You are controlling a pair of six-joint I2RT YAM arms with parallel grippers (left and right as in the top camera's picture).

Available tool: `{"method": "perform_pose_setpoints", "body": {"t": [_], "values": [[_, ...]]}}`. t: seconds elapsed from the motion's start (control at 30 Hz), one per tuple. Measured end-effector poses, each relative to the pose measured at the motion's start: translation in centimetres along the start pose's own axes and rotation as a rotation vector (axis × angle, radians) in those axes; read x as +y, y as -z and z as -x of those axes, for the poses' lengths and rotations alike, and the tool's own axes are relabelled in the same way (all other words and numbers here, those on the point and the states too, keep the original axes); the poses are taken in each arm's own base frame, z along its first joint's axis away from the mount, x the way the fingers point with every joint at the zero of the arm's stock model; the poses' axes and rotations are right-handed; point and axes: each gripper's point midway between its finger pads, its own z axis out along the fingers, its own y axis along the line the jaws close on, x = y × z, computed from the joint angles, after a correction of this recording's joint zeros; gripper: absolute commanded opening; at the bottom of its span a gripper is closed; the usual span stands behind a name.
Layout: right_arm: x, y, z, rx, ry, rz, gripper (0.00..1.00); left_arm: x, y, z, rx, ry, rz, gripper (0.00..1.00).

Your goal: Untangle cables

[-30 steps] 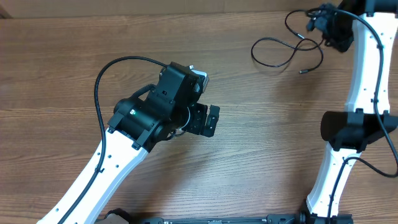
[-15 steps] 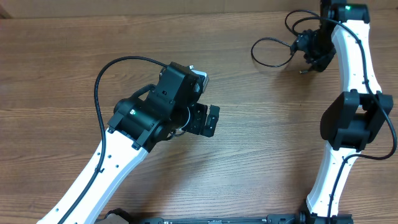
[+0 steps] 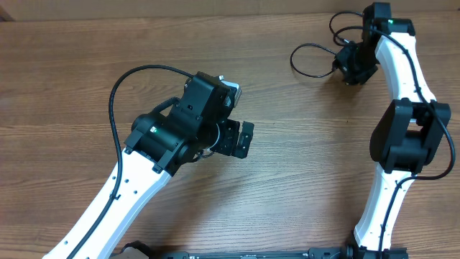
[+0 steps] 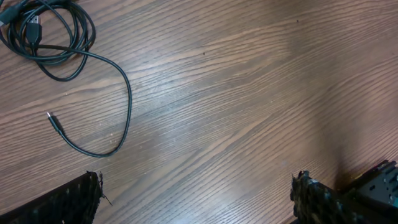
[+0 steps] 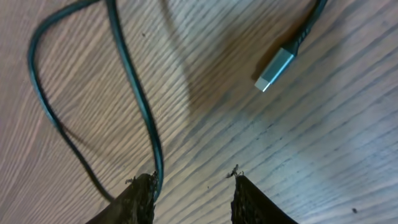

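Cables: thin, smooth black cords, loosely looped on the wood-grain counter at its far right corner; one ends in a flat silver plug. My right gripper, partly open and closing, hovers low over them, one strand vanishing behind a finger. My left gripper: released, empty, mostly cut off by the frame.

Setting is reading as a robotics lab bench: white left arm and right arm are reaching over a wood-grain tabletop.
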Motion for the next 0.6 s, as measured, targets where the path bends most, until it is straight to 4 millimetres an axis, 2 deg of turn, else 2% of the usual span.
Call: {"method": "perform_pose_setpoints", "body": {"t": [0.07, 0.37, 0.6], "values": [[0.0, -0.5, 0.0, -0.002, -0.004, 0.007, 0.39, 0.0, 0.0, 0.0, 0.000, 0.000, 0.000, 1.00], [0.1, -1.6, 0.3, -0.014, -0.008, 0.025, 0.11, 0.0, 0.0, 0.0, 0.000, 0.000, 0.000, 0.99], [0.7, -1.6, 1.0, -0.041, -0.017, 0.051, 0.04, 0.0, 0.0, 0.0, 0.000, 0.000, 0.000, 1.00]]}}
